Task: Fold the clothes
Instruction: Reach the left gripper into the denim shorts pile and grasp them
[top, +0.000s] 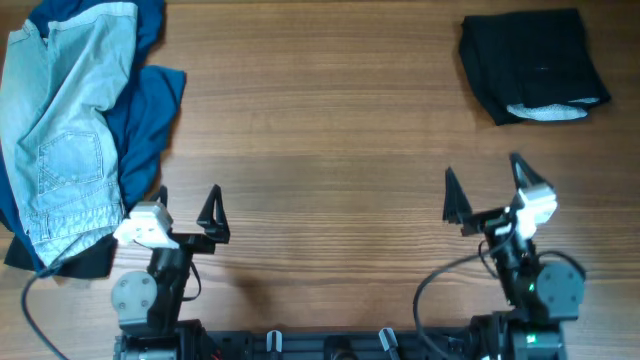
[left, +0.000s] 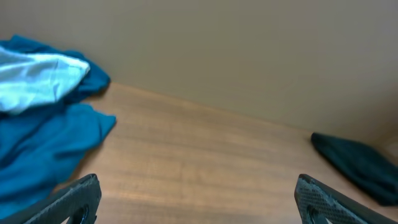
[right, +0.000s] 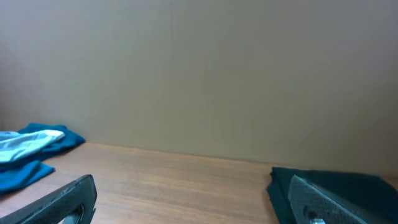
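Note:
The pale-blue denim pants lie crumpled on top of a pile at the table's far left, a stitched back pocket showing. They also show in the left wrist view and faintly in the right wrist view. My left gripper is open and empty, just right of the pile near the front edge; its fingers frame bare wood. My right gripper is open and empty at the front right, over bare wood.
A dark blue garment lies under the pants, with a black piece at the pile's front edge. A folded black garment with a white patch sits at the back right. A wooden table stretches between them.

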